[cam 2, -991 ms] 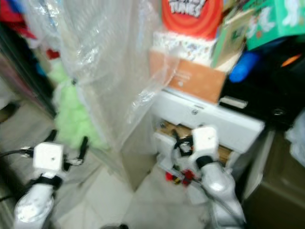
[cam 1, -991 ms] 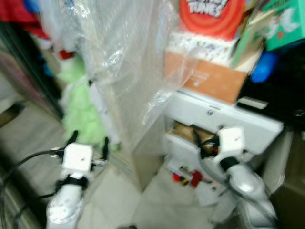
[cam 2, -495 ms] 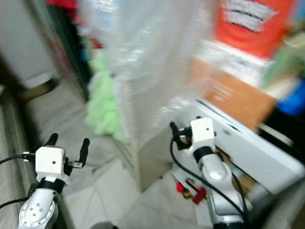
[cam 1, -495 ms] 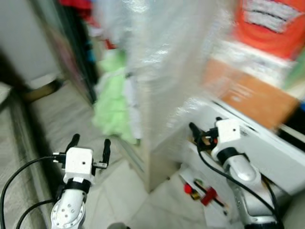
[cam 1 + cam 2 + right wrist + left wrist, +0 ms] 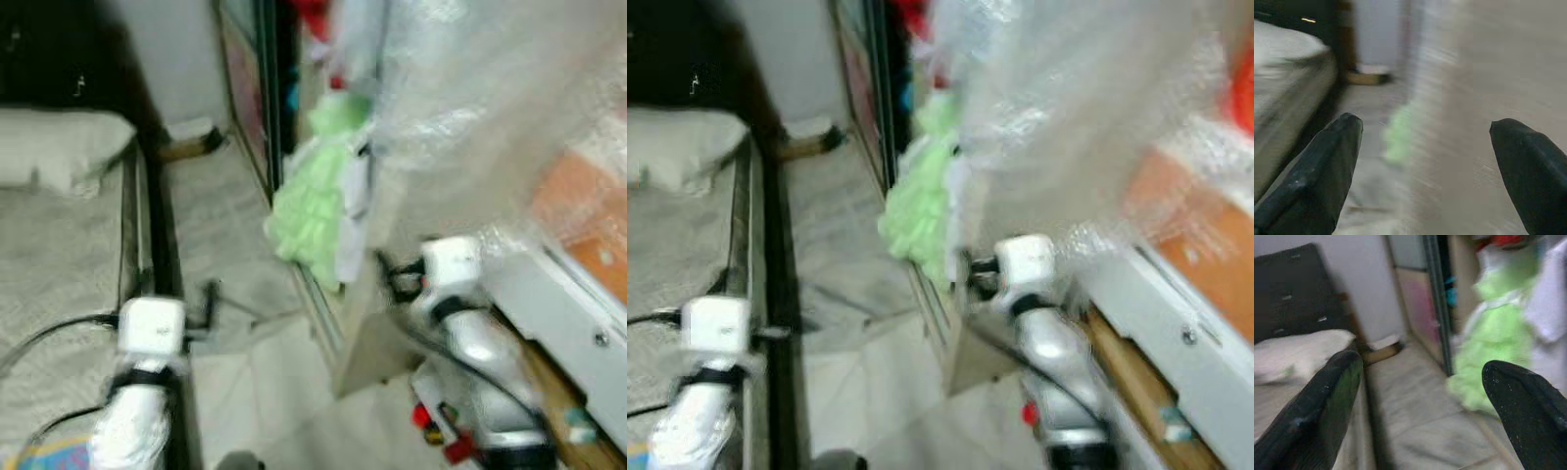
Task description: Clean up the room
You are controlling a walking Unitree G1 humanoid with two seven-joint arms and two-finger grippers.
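Observation:
The picture is blurred by motion. A pale green fluffy garment (image 5: 313, 201) hangs low at the edge of a wardrobe with a dark sliding-door frame (image 5: 265, 88). My left gripper (image 5: 1420, 364) is held high over the floor beside the bed, open, with nothing between its fingers. My right gripper (image 5: 1425, 122) is open and empty too, held in front of a cabinet wrapped in clear bubble plastic (image 5: 470, 108), close to the green garment (image 5: 1398, 137). Small red items (image 5: 431, 431) lie on the floor by my right arm.
A bed with a white pillow (image 5: 59, 147) and a dark frame rail (image 5: 157, 245) lies on the left. A white drawer unit (image 5: 568, 323) with an orange box (image 5: 588, 215) above it stands on the right. A brown object (image 5: 186, 147) rests at the wall's foot.
The whole view has swung to the left: the bed and pillow have come in, and the shelves with boxes have slid off to the right. Both grippers stay open and empty.

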